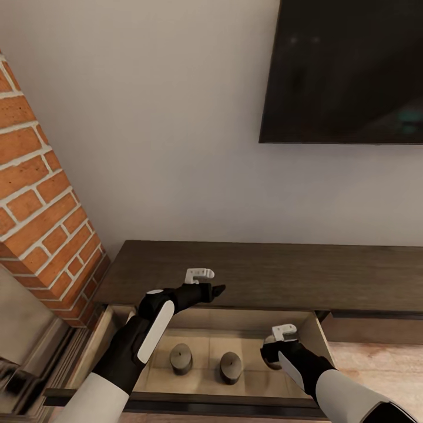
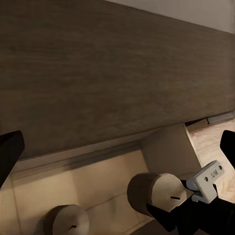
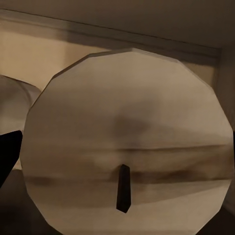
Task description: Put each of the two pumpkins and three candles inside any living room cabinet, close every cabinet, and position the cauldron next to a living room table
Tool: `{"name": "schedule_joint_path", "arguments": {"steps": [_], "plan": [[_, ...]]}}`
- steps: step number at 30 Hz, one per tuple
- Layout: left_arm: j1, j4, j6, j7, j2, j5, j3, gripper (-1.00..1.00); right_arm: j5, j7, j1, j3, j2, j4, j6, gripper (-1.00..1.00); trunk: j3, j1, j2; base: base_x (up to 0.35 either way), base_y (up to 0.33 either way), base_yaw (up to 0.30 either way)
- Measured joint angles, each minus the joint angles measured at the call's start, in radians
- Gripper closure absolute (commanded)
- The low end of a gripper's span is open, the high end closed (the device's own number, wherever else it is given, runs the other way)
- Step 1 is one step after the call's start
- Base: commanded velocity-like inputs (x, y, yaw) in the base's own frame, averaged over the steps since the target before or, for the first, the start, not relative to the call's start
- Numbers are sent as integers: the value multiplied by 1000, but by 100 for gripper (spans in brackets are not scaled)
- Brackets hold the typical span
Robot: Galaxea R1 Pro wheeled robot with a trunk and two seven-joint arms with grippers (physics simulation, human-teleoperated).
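The dark-brown cabinet has its left drawer pulled out, showing a pale interior. Two grey-brown candles stand upright on the drawer floor. My right gripper is low inside the drawer's right end, shut on a third candle, whose pale round top is close to the right wrist camera. The left wrist view shows that held candle beside a standing candle. My left gripper hovers open above the drawer's back edge, fingertips wide apart. The pumpkins are out of view.
A red-brick fireplace with a grey surround rises at the left, close to the drawer's left side. A dark television hangs on the wall above the cabinet. Wood floor shows to the right of the drawer.
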Motion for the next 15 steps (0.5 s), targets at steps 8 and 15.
{"name": "schedule_joint_path", "arguments": {"steps": [8, 15], "plan": [[0, 0, 0, 0, 0, 0, 0, -100, -9, 64, 0, -2, 0, 45, 13, 100, 0, 0, 0, 0, 0, 0], [0, -1, 0, 0, 1, 0, 0, -100, -6, 72, 0, -3, -3, 64, 13, 100, 0, 0, 0, 0, 0, 0]]}}
